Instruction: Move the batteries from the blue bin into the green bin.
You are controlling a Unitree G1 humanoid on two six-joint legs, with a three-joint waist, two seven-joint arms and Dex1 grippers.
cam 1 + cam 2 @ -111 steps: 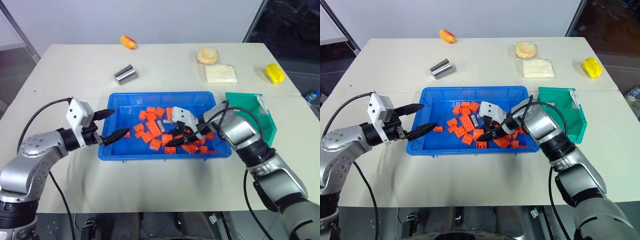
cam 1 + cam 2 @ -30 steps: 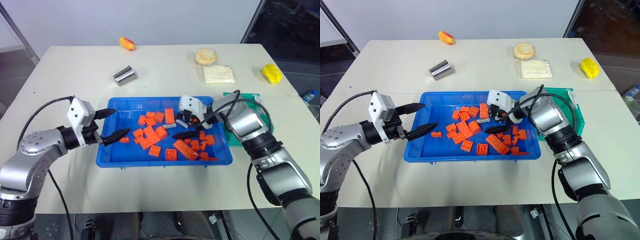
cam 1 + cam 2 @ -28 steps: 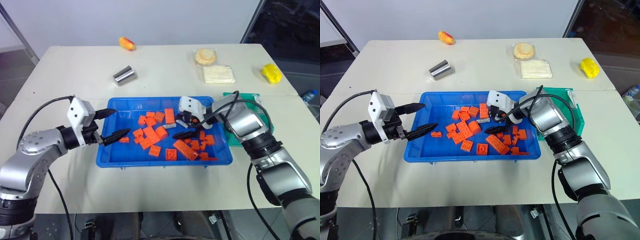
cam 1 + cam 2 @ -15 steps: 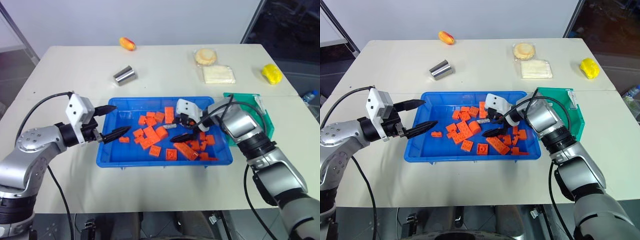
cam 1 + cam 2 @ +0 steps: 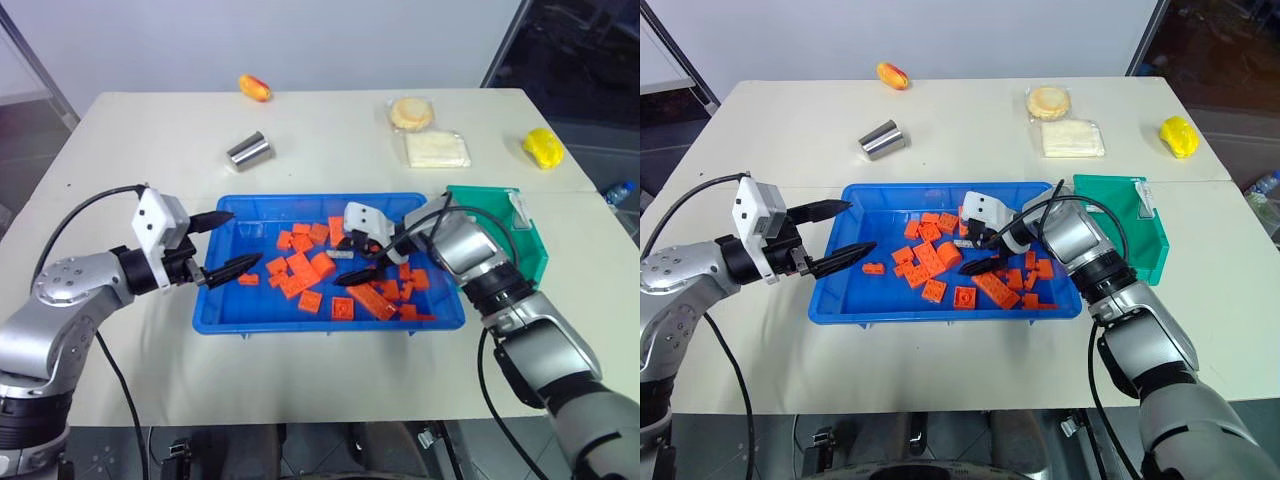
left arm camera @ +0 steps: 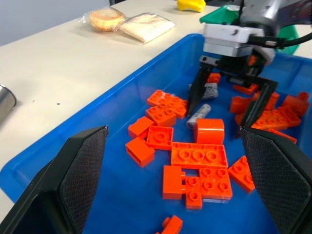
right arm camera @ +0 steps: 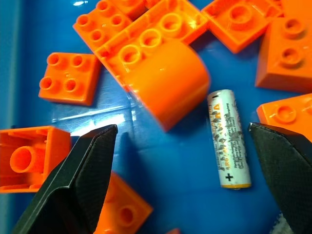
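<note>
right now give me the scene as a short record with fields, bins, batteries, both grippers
blue bin: shallow bright-blue plastic tray, holding orange plastic blocks
battery: small silvery-grey cylinder lying flat on the tray floor beside a rounded orange block
green bin: deep teal-green plastic bin, beside the tray's right end
right gripper: open, fingers straddling the battery, nothing held
left gripper: open over the tray's left end, nothing held

Head stereo pair looking down over the blue bin [image 5: 215,310]; both wrist cameras viewing its interior closely, sharing one battery [image 7: 228,145].

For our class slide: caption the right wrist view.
Open right gripper above a battery lying among orange blocks in the blue bin.
</note>
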